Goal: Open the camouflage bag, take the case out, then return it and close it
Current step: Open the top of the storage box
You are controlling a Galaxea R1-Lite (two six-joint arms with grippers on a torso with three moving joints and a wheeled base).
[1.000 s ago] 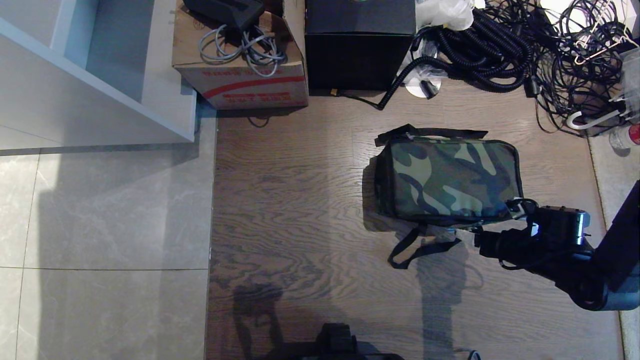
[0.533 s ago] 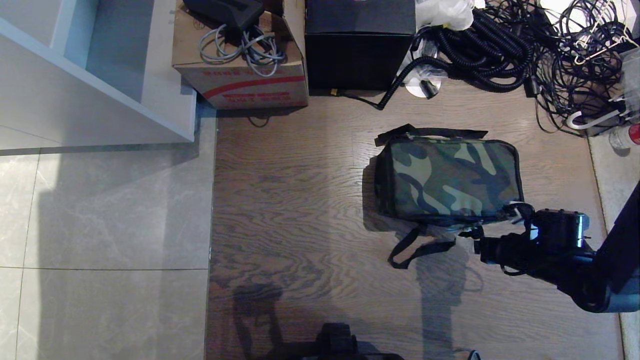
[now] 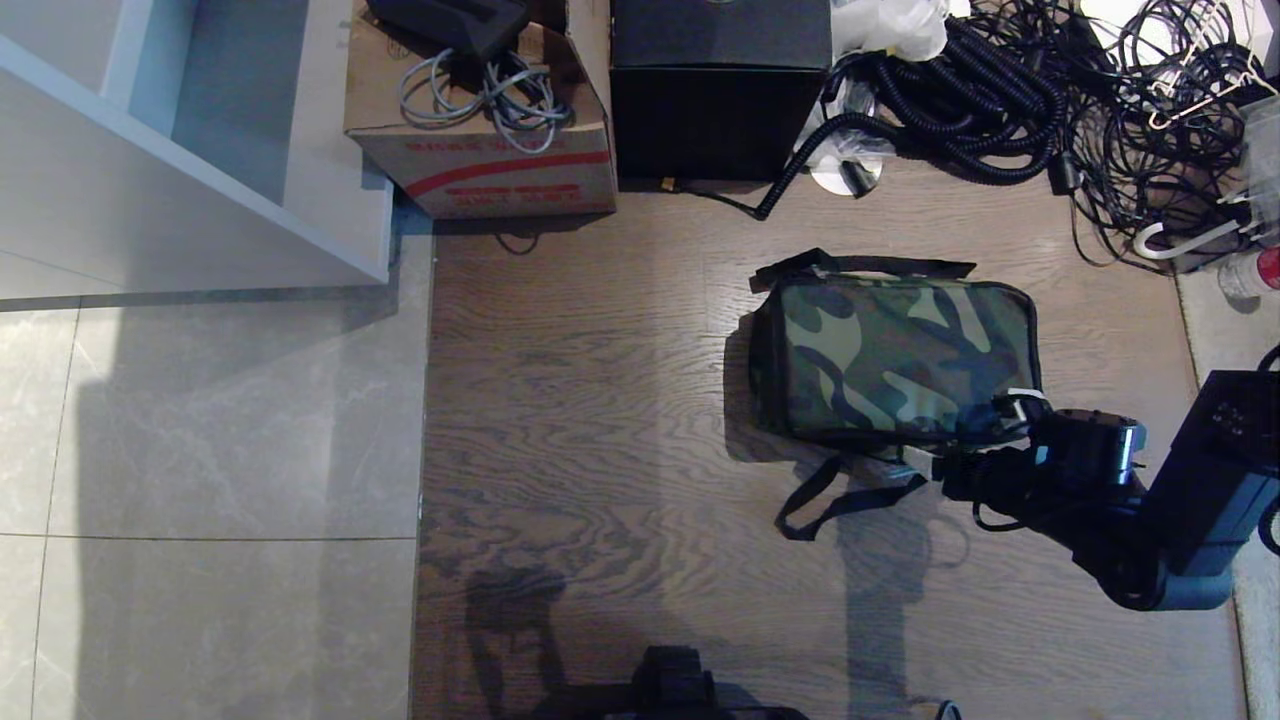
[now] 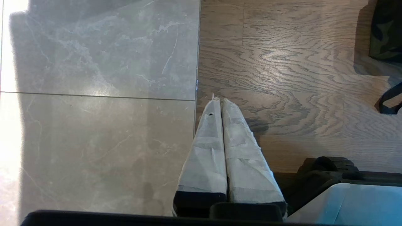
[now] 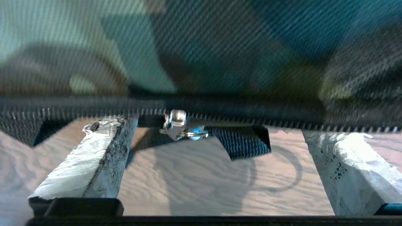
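Floor (image 3: 600,420): wood planks on the robot's right, grey tile on its left; everything sits on it.
Clutter at the far edge: cardboard box (image 3: 480,150), black box (image 3: 715,110), a heap of black cables (image 3: 1040,110).
Bag (image 3: 895,360): camouflage, lying on the wood, zipped shut as far as I can see, one strap (image 3: 835,495) trailing toward the robot.
How the bag will handle: soft fabric that should dent and slide if pushed; it looks filled out, so probably some weight inside.
Where to take hold: the small metal zipper pull (image 5: 182,125) on the near edge, a thin, slick tab that could slip from a loose pinch.
Right tool (image 5: 216,157): fingers spread wide, straddling the zipper pull at the bag's near right corner, gripping nothing.
Left tool (image 4: 221,106): pressed together, empty, hanging over the floor seam well apart from the bag.
Hidden: the case is nowhere visible, presumably inside the bag.
Hard to make out: whether the right fingertips touch the fabric; the zipper's full run round the far side.
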